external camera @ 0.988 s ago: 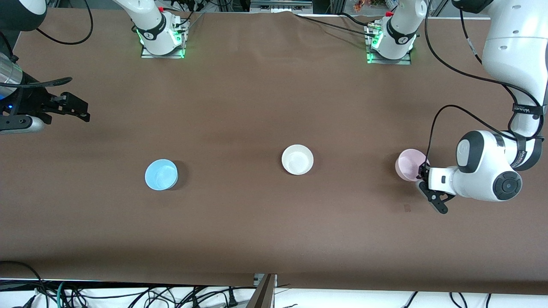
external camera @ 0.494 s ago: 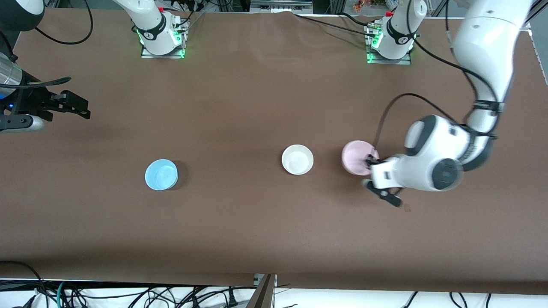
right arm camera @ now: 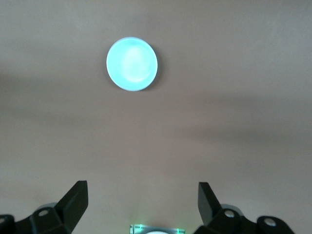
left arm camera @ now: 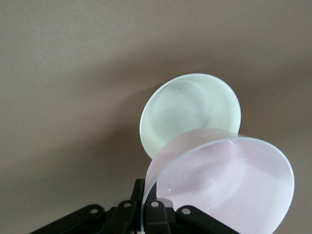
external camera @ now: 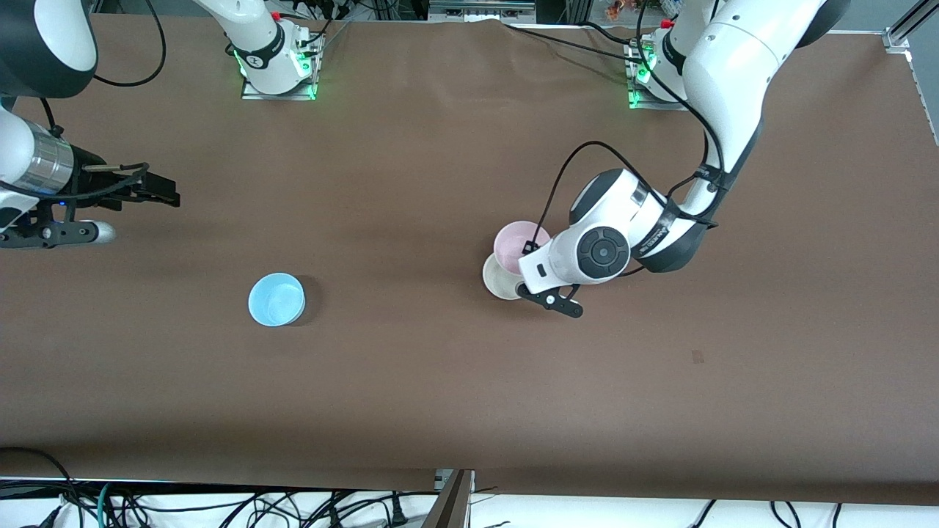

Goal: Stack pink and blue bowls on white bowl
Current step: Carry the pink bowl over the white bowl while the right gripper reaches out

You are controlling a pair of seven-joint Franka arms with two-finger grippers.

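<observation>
Brown table (external camera: 440,381) carries blue bowl (external camera: 276,299) and white bowl (external camera: 499,282); left jaws pinch pink bowl (external camera: 517,240), right jaws spread.

pink bowl (left arm camera: 229,185) translucent glossy plastic; white bowl (left arm camera: 187,109) smooth, probably plastic; table (external camera: 411,176) matt brown.

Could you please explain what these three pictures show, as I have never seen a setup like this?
Two robot arms stand at a brown table. One picture looks down from a high camera facing them; the other two come from cameras on each arm's wrist. The left end effector is shut on the rim of the pink bowl, holding it up over the white bowl. The right end effector waits open above the right arm's end of the table. The blue bowl sits on the table, untouched.
</observation>
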